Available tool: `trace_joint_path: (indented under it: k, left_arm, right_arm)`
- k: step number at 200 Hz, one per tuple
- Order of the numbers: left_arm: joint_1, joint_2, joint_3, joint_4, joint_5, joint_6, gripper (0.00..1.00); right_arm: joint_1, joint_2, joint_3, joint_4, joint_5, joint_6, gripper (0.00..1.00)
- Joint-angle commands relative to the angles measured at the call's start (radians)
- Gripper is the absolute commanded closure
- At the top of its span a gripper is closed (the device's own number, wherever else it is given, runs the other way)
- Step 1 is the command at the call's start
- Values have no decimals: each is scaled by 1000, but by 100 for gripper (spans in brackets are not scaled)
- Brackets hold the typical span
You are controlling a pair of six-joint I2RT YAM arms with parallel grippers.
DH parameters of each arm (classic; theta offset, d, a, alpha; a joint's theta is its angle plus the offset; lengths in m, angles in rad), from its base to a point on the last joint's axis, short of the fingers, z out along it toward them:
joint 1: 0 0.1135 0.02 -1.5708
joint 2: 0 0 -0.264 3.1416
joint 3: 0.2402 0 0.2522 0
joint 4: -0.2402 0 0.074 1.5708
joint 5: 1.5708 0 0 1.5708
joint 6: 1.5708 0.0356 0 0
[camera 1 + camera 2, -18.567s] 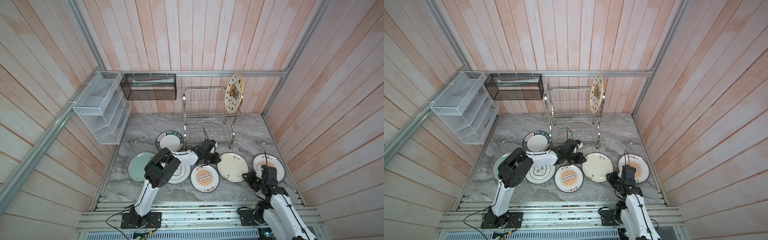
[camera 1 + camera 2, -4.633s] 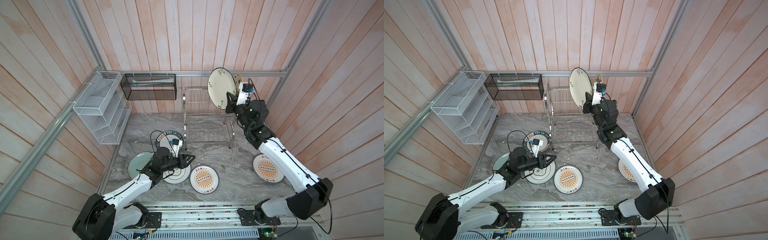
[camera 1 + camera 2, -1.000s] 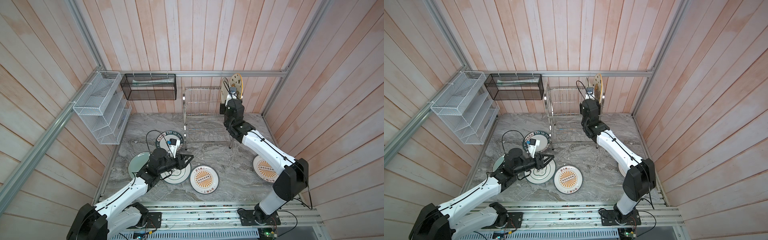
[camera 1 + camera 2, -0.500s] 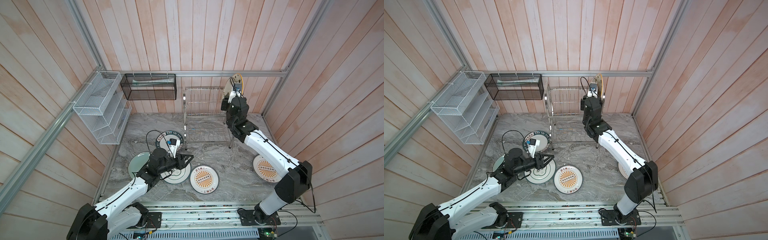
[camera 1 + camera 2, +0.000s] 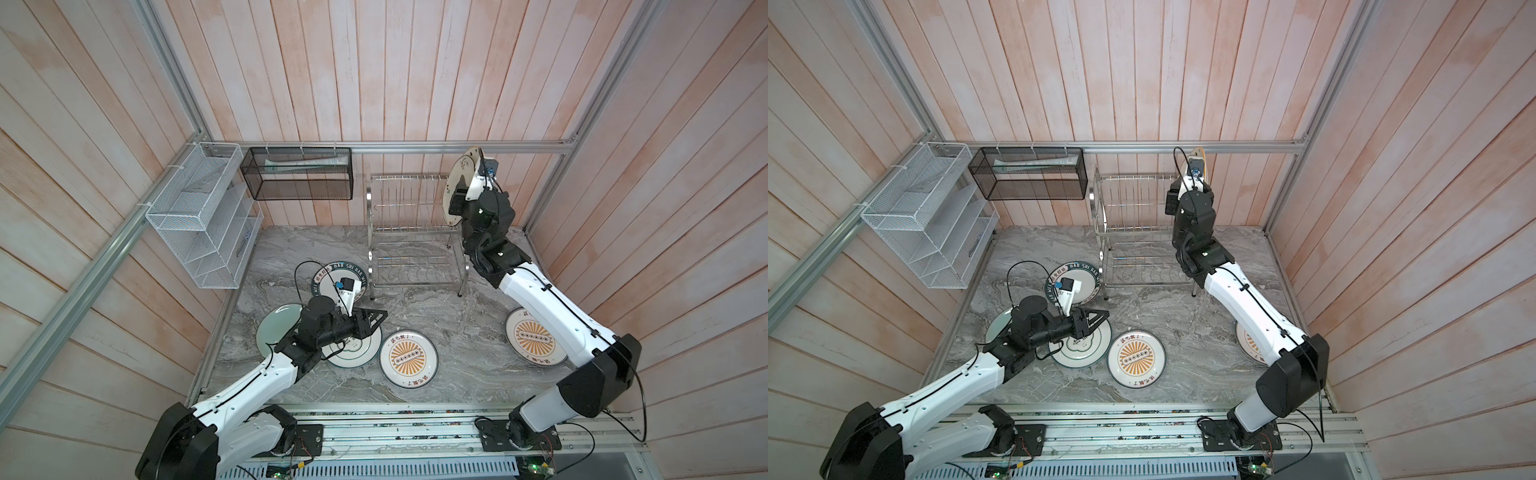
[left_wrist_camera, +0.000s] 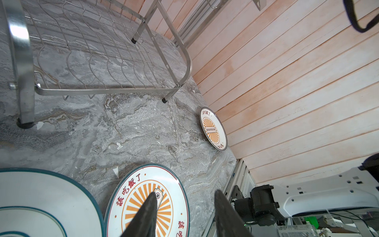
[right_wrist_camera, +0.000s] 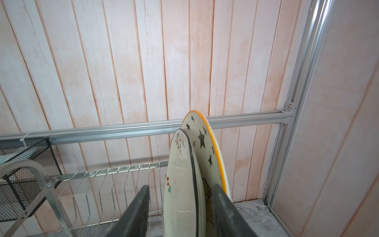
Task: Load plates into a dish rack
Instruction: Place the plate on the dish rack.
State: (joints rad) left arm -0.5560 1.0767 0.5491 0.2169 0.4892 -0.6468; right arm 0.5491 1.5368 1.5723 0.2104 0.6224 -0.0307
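The steel dish rack [image 5: 409, 232] stands at the back of the marble table. In its top tier two plates stand on edge: the cream floral plate [image 7: 180, 195] and, behind it, the black-starred plate [image 7: 202, 139]. My right gripper [image 7: 181, 186] is open, one finger on each side of the cream plate with a gap at both. Flat on the table lie the green-lettered plate [image 5: 322, 274], pale green plate [image 5: 276, 328], quatrefoil plate [image 5: 357, 353] and two sunburst plates [image 5: 408, 359] [image 5: 532, 338]. My left gripper [image 5: 380, 320] hovers open and empty above the quatrefoil plate's edge.
A white mesh organizer [image 5: 199, 216] hangs on the left wall and a black mesh basket [image 5: 299, 174] on the back wall beside the rack. Wooden walls close three sides. The rack's lower tier [image 6: 92, 51] holds nothing. An aluminium rail [image 5: 395, 432] runs along the front.
My right gripper has opened and let go of the cream plate, which now stands in the rack. The left arm has risen and moved sideways.
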Motion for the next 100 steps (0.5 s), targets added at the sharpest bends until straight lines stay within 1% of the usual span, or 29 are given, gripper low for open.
trace_joint_path:
  k: [1, 26, 50, 85, 100]
  left_arm:
    - [-3, 11, 8, 12, -8, 13, 53]
    - [-3, 17, 14, 10, -17, 10, 53]
    - [-3, 21, 23, 13, -21, 9, 53]
    - [-3, 18, 34, 5, -40, 11, 53]
    - [-4, 12, 34, 6, -49, 11, 53]
  right_arm:
    - [6, -47, 9, 24, -34, -12, 49]
    - [5, -98, -10, 23, -74, -14, 47]
    - [2, -161, -62, 44, -140, -25, 42]
    - [-4, -236, -117, 34, -221, -41, 39]
    - [-16, -277, -154, 26, -308, -49, 38]
